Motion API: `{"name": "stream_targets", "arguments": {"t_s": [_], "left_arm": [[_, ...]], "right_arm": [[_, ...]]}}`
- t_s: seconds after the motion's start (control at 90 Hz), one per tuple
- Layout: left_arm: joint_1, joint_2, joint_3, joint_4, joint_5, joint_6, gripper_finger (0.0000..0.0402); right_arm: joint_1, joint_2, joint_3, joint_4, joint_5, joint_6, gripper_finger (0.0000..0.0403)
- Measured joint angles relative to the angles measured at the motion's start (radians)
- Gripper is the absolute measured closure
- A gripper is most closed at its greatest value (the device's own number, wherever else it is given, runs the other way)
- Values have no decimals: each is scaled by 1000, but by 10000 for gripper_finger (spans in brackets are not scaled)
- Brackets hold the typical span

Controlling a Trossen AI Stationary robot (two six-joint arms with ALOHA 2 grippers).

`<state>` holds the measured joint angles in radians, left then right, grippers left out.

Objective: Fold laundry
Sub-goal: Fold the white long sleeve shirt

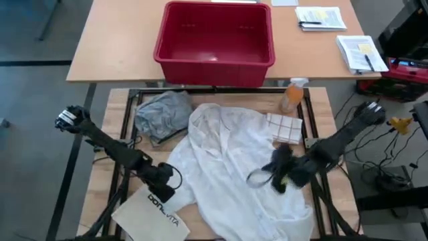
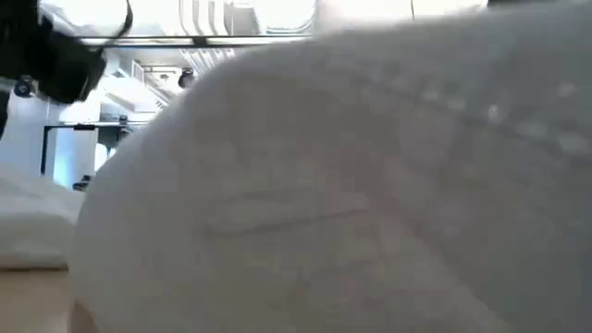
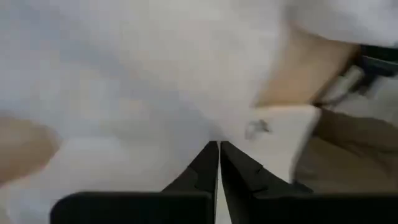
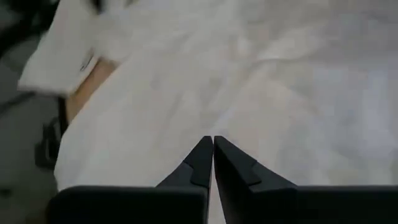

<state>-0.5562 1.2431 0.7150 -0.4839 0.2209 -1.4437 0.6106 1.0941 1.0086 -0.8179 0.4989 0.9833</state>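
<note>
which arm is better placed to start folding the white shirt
Probably the right. Its gripper sits over the middle of the white shirt, fingers closed. The left gripper is at the shirt's edge beside the white bag, so it reaches less cloth.

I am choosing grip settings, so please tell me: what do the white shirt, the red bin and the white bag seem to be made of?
White shirt: thin woven cloth, probably cotton; it lies in soft wrinkles. Red bin: likely moulded plastic, with smooth rigid walls and a slight sheen. White bag: stiff and flat with sharp edges and printed lettering, maybe paper or coated plastic; I cannot tell which.
</note>
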Motion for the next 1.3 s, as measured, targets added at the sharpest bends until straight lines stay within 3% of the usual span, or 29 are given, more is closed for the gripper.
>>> {"name": "stream_targets", "arguments": {"t_s": [0.067,0.167,0.278,0.389,0.656,0.878,1.067,1.178,1.3], "left_arm": [[9,1,65,-75,-50,53,402],[54,13,153,-130,-126,151,402],[159,61,186,-115,-155,295,402],[312,134,206,-11,-126,505,402],[711,258,258,38,-239,1049,402],[990,392,298,226,-62,1349,402],[1045,573,461,138,98,1565,402],[1039,662,573,6,53,1661,402],[1041,712,627,-82,-26,1707,402]], "right_arm": [[-52,-95,-59,15,-21,42,403],[-156,-207,-150,60,-137,43,403],[-275,-230,-243,172,-278,-22,403],[-335,-147,-294,271,-342,-95,403],[-402,61,-280,491,-343,-133,403],[-324,236,-247,660,-382,-160,403],[-304,386,-175,655,-338,-91,403],[-300,439,-112,654,-339,-109,403],[-288,505,-56,498,-272,-80,403]]}}
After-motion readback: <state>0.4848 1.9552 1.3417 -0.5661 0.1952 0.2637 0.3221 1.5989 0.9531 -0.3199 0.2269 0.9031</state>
